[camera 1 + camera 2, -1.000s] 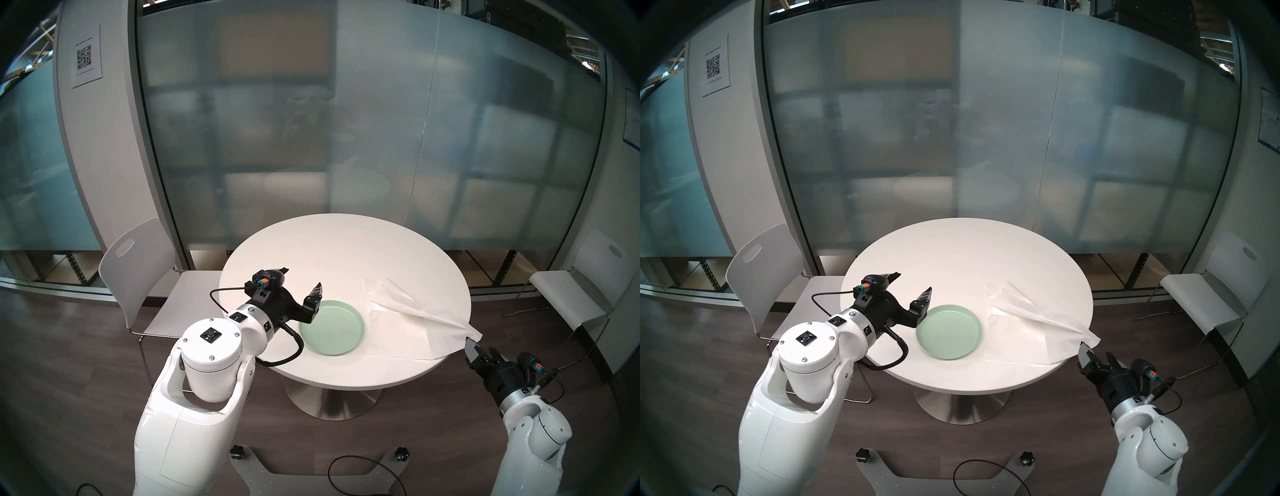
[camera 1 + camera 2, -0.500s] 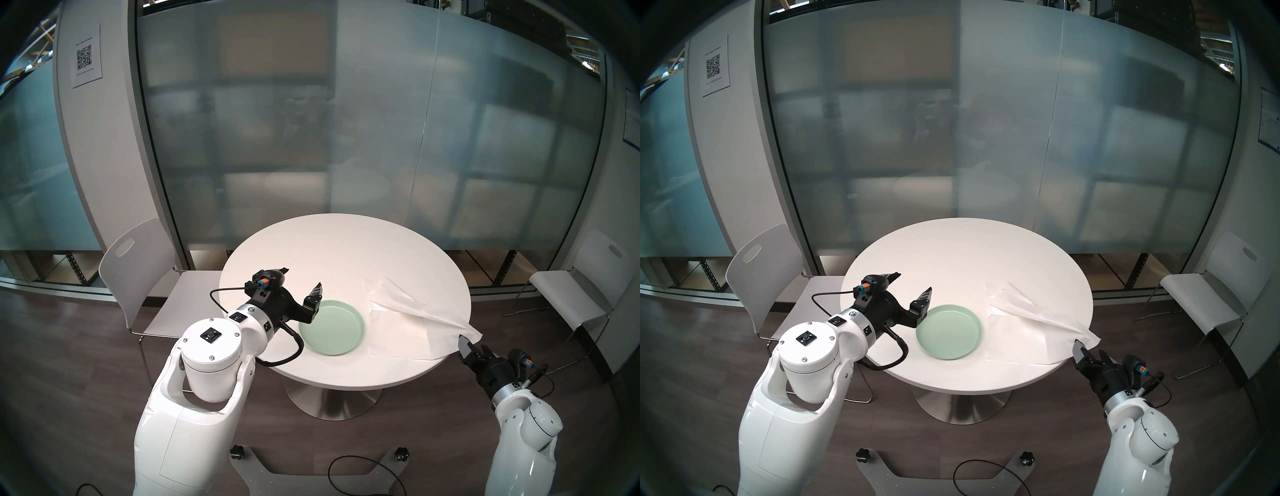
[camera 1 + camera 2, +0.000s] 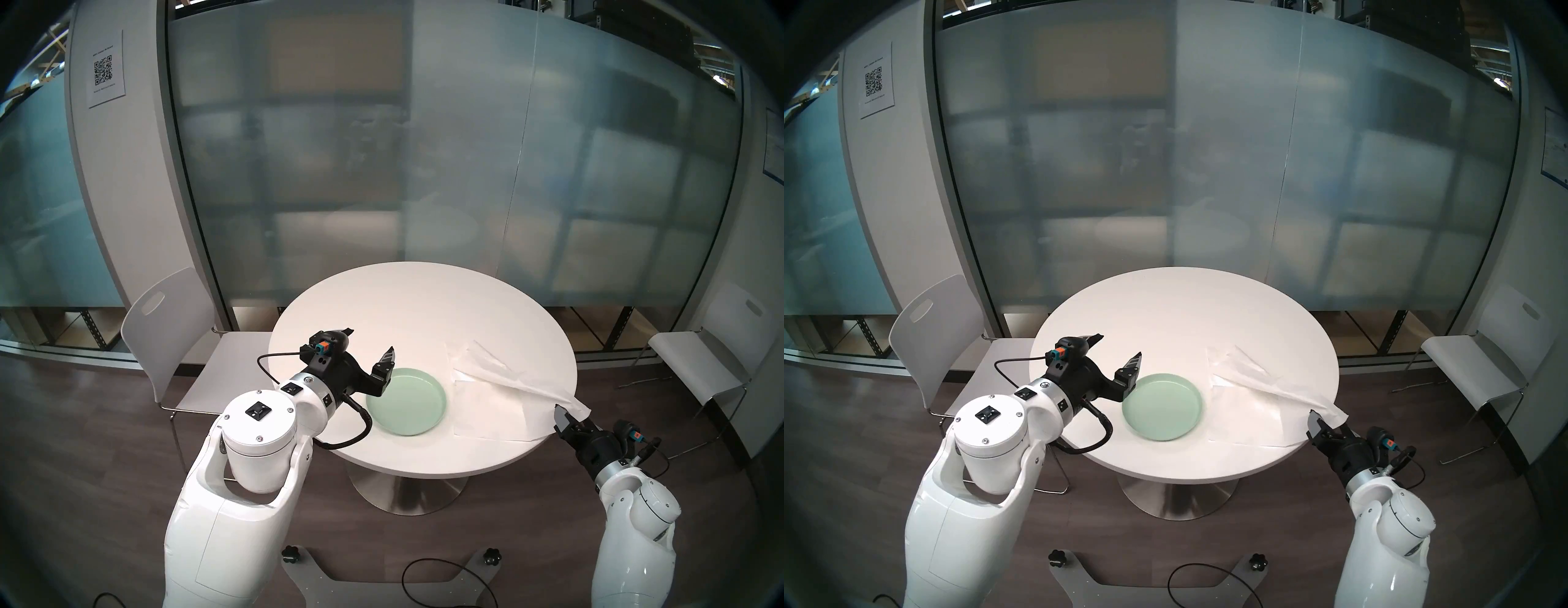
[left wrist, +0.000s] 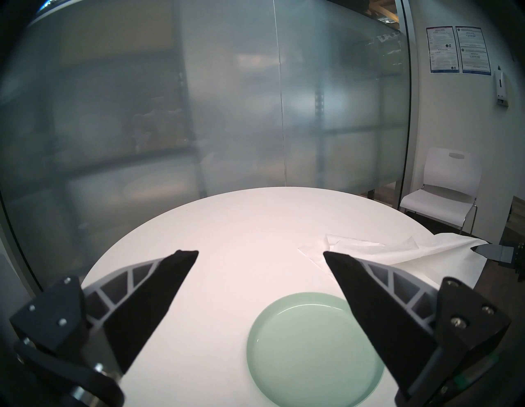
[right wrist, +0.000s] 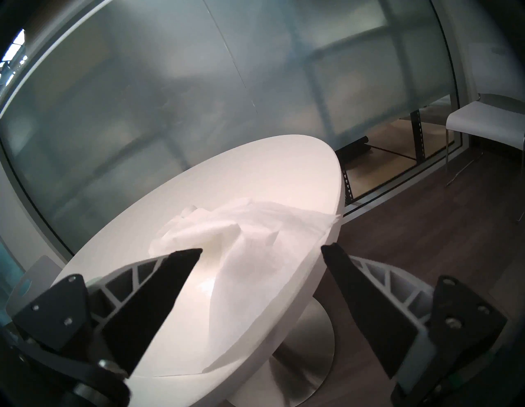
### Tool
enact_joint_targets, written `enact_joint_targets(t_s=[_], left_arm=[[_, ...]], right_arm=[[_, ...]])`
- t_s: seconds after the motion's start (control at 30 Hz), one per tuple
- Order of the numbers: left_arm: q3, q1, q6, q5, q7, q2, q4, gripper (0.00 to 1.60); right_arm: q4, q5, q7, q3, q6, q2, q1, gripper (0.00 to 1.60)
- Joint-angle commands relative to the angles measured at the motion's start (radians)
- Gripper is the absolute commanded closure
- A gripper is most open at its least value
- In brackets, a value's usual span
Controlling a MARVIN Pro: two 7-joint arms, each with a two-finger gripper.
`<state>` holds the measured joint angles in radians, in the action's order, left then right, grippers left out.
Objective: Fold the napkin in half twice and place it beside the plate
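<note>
A round white table [image 3: 407,297] on a brushed-metal pedestal base [image 3: 407,494] stands before me on dark wood flooring, backed by a frosted glass wall [image 3: 424,148]. A white chair [image 3: 169,322] sits at my left, another [image 3: 695,365] at my right. A sheet bearing a QR code [image 3: 106,70] hangs on the wall; posters [image 4: 501,51] hang opposite.

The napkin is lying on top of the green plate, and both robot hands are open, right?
Not quite. The napkin isn't on the plate; it lies on the table beside the plate, toward the robot's right, one corner hanging past the table's edge. The head view shows the plate bare. The rest is right: the left gripper and right gripper are both open.
</note>
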<state>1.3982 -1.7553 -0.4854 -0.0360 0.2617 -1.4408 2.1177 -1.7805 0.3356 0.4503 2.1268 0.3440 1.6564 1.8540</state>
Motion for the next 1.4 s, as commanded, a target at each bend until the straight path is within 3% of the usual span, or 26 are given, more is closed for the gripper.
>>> enact_joint_targets(t_s=[0.0,0.03,0.1,0.43,0.87,1.13,1.37], left_arm=[[-0.002,0.003,0.002,-0.002,0.001,0.002,0.019,0.0],[-0.002,0.003,0.002,-0.002,0.001,0.002,0.019,0.0],[-0.002,0.003,0.001,-0.002,0.001,0.003,0.019,0.0],[-0.002,0.003,0.001,-0.002,0.0,0.003,0.019,0.0],[-0.003,0.003,0.001,-0.001,-0.001,0.004,0.019,0.0],[-0.003,0.003,0.002,0.0,-0.001,0.004,0.019,0.0],[-0.003,0.003,0.001,0.0,-0.002,0.005,0.019,0.0]], right_arm=[[0.001,-0.004,0.001,-0.01,-0.011,-0.023,-0.049,0.53],[0.003,-0.005,0.001,-0.012,-0.012,-0.023,-0.05,0.57],[0.008,-0.005,0.004,-0.015,-0.012,-0.024,-0.052,0.84],[-0.006,-0.003,0.011,-0.022,-0.011,-0.019,-0.049,0.96],[-0.069,-0.045,0.055,-0.078,-0.023,-0.038,0.0,0.96],[-0.049,-0.157,0.085,-0.162,-0.059,-0.094,0.013,0.95],[-0.039,-0.187,0.108,-0.189,-0.062,-0.107,-0.013,0.95]])
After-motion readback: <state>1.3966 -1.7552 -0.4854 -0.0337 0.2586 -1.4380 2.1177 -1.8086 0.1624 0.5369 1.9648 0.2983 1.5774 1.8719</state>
